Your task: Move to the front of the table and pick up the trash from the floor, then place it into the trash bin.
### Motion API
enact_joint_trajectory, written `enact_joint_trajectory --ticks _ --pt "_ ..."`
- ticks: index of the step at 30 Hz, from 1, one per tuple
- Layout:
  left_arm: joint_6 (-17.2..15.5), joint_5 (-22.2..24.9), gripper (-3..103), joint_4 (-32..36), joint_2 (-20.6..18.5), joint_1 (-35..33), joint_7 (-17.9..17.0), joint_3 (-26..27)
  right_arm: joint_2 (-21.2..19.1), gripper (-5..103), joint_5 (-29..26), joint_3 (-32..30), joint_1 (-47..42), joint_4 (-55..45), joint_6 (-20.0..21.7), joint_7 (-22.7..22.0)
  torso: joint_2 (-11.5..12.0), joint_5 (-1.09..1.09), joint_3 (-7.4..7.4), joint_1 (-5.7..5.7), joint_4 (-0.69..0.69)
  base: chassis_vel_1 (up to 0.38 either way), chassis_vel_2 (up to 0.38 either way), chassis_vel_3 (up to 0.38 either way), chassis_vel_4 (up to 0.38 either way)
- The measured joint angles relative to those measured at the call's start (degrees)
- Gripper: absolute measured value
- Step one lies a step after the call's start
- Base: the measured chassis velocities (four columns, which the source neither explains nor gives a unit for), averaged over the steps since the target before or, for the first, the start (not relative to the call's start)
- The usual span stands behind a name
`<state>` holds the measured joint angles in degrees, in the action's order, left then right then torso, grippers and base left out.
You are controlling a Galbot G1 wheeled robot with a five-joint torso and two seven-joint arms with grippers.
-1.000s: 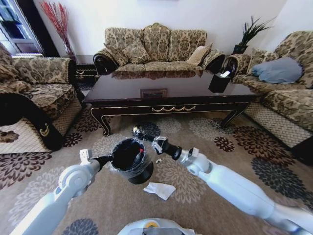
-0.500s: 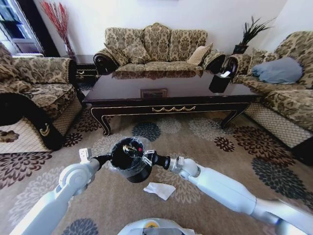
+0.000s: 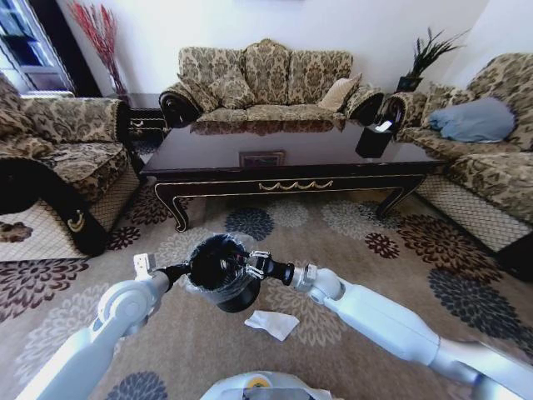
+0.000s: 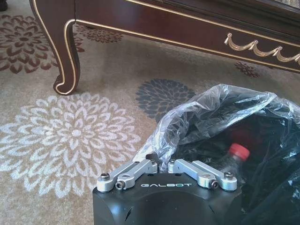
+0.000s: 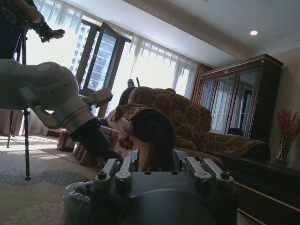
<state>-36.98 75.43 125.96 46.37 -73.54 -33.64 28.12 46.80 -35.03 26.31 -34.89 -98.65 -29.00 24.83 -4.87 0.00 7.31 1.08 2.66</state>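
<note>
The trash bin (image 3: 223, 275), black with a crinkly clear liner, hangs just above the floor (image 3: 358, 250) in front of the table (image 3: 291, 179). My left gripper (image 3: 181, 269) is shut on its rim and liner (image 4: 197, 112); in the left wrist view the left gripper (image 4: 162, 164) pinches the bag's edge. A clear bottle with a red cap (image 4: 236, 153) lies inside the bin. My right gripper (image 3: 248, 264) hovers at the bin's mouth, open with nothing between its fingers (image 5: 117, 171). A crumpled white paper (image 3: 271, 323) lies on the carpet just in front of the bin.
A black tissue box (image 3: 372, 138) stands at the table's right end. Patterned sofas (image 3: 266, 79) ring the table at the back, left (image 3: 58, 158) and right (image 3: 491, 142). A curved table leg (image 4: 65, 51) stands ahead of the bin. Open carpet lies to the right.
My right gripper swung from near the table's front edge to the bin's mouth. The bottle it carried now lies in the bin. The left arm and bin stayed put.
</note>
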Motion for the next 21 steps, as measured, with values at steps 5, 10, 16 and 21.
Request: enact_joint_trajectory --ticks 5,10,16,21 --pt "0.0 -0.2 4 0.1 -0.2 -0.6 -0.1 0.9 -0.2 58 -0.5 -1.5 -0.3 -0.5 -0.1 -1.3 0.0 0.0 0.0 0.0 0.0 0.0 0.0 0.0 0.0" --pt "0.0 -0.3 4 0.7 -0.6 -1.6 -0.7 2.0 -1.6 74 -1.5 -3.3 -0.2 -0.8 -0.1 -1.7 0.0 0.0 0.0 0.0 0.0 0.0 0.0 0.0 0.0" --pt "0.0 0.1 4 0.6 -2.0 -2.1 -1.5 4.4 -4.6 95 -2.6 -8.8 -3.2 -2.2 1.0 -5.1 0.0 -0.01 0.0 0.0 0.01 0.0 0.0 0.0 0.0" --pt "0.0 1.9 4 0.6 -2.8 -2.9 -2.2 9.3 -6.8 100 -5.5 -12.4 -6.6 1.1 4.3 -10.8 0.0 0.0 0.0 0.0 0.01 0.0 0.0 0.0 0.0"
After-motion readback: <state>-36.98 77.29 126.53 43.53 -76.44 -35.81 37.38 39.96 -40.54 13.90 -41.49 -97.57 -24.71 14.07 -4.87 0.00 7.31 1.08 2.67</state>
